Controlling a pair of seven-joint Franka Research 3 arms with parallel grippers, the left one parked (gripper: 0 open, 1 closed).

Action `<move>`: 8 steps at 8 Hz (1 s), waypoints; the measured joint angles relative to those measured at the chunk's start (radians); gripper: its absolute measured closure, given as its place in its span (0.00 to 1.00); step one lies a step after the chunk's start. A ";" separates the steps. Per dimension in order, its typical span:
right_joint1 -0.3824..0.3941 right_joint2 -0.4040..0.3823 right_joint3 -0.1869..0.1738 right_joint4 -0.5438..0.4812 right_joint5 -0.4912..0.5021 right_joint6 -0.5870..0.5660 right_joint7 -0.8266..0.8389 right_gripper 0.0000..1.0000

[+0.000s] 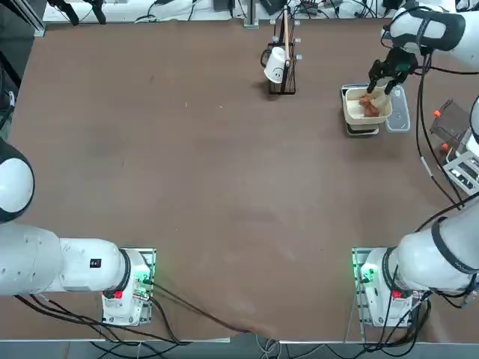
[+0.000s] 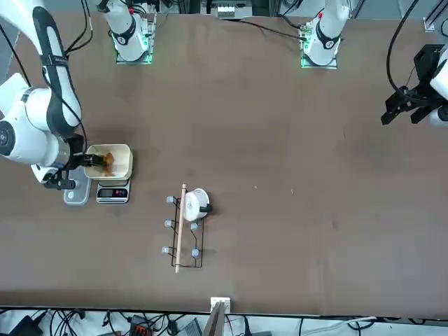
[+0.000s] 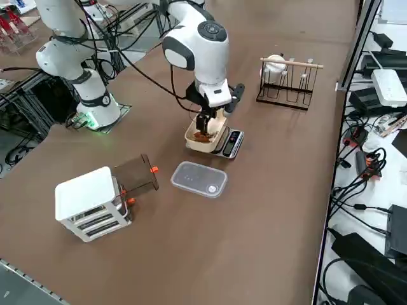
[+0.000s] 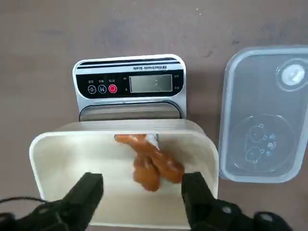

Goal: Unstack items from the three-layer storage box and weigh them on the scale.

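My right gripper (image 4: 143, 186) hangs open just above the cream square bowl (image 4: 48, 144), with nothing between its black fingers (image 4: 90, 188). Orange-brown items (image 4: 151, 164) lie loose in the bowl, below the fingertips. The bowl sits on the scale (image 4: 129, 82), whose display and buttons show beyond the bowl's rim. From overhead the gripper (image 1: 382, 84) is at the far right of the table over the bowl (image 1: 352, 108). The three-layer storage box (image 3: 89, 203) stands to the arm's right, white-topped, with one translucent drawer (image 3: 137, 175) pulled out.
A clear flat plastic tray (image 3: 199, 179) lies close beside the scale (image 3: 233, 142), between it and the storage box. A dark upright rack (image 1: 283, 63) with a white cup (image 1: 275, 66) stands at the far edge, left of the bowl. Cables run along the table's right side.
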 joint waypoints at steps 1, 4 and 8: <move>0.000 -0.015 -0.006 0.003 -0.021 -0.015 -0.031 0.01; -0.013 -0.081 -0.071 0.005 -0.162 -0.132 -0.283 0.51; -0.074 -0.088 -0.087 -0.040 -0.367 -0.177 -0.611 0.98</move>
